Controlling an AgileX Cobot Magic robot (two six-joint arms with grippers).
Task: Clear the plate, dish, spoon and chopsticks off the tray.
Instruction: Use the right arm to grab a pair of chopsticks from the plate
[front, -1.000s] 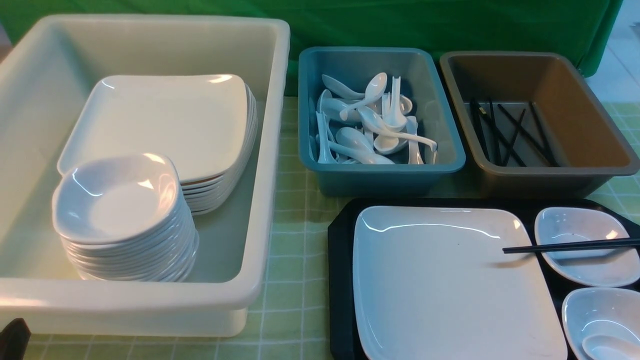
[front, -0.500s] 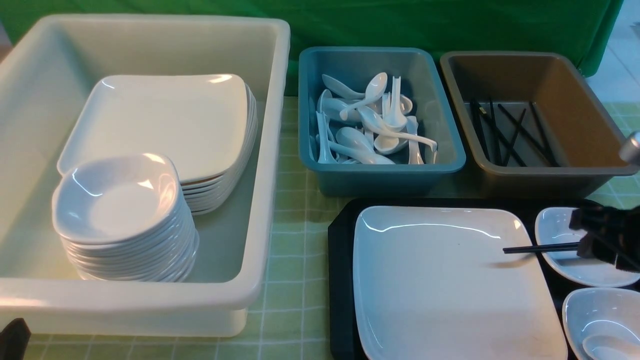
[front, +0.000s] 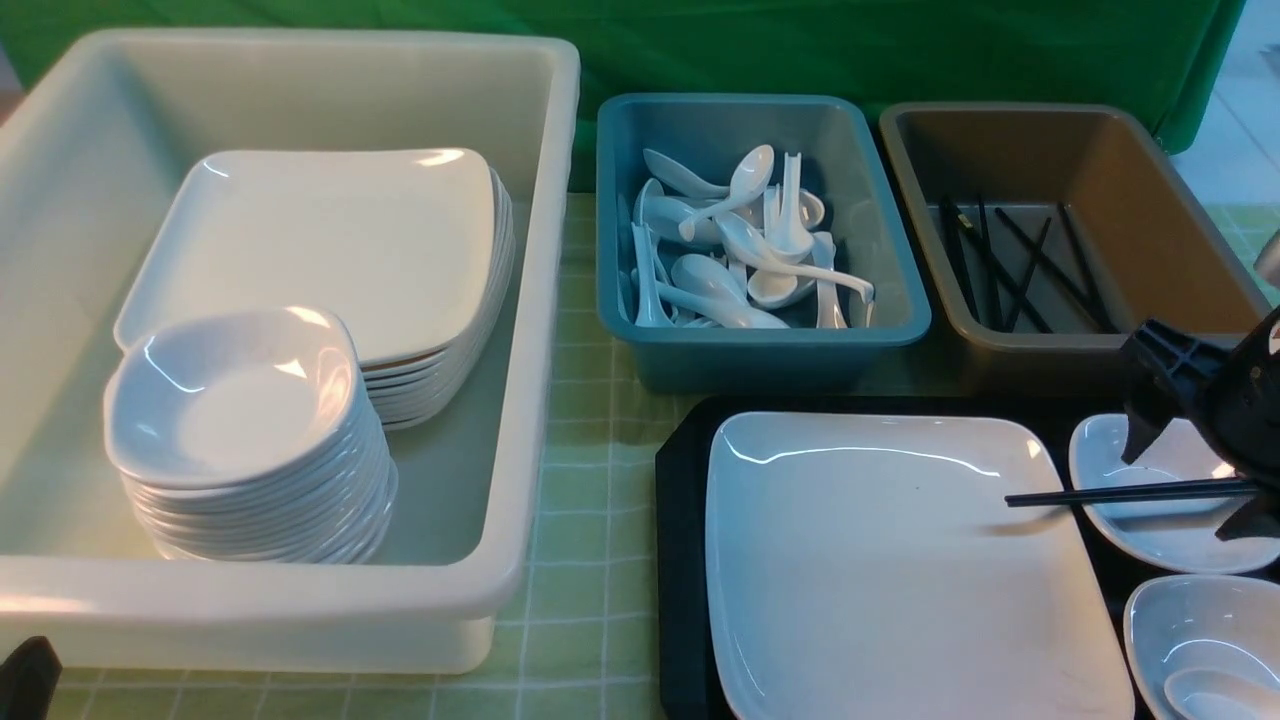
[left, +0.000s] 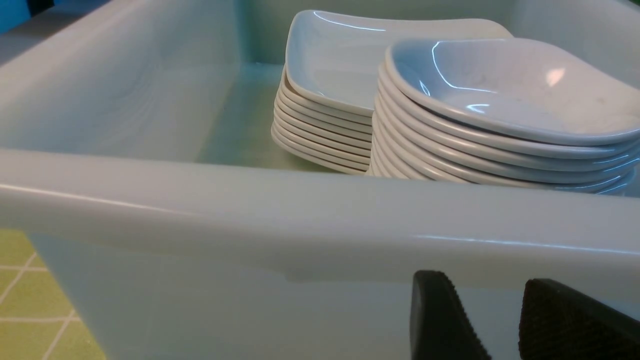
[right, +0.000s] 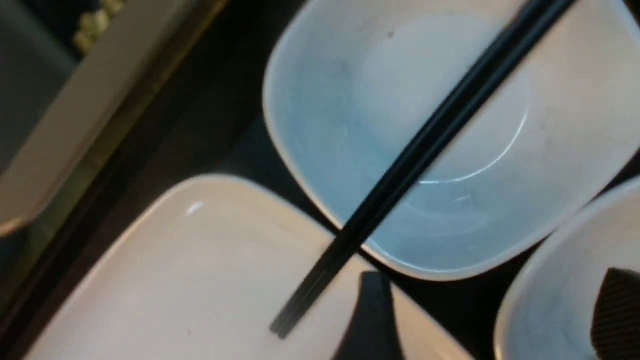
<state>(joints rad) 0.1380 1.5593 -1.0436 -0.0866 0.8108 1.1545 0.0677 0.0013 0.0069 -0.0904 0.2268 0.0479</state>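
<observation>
Front view: chopsticks (front: 1100, 494) lie left-right across dish (front: 1150, 540) at right of frame, tips over plate (front: 880, 580) edge, all on tray (front: 680, 520). My right claw (front: 1185, 492) at right edge, spread wide, empty; one finger above chopsticks' line, one below, long axis crossing my opening. Right arm far nearer.

Left wrist view: left claw (left: 495, 325) half open, empty, facing white bin (left: 250, 200).

Right wrist view: chopsticks run diagonally ahead of my fingers (right: 375, 320), not yet gripped.

Versus second ago: right claw entered frame and widened; chopsticks unmoved.
</observation>
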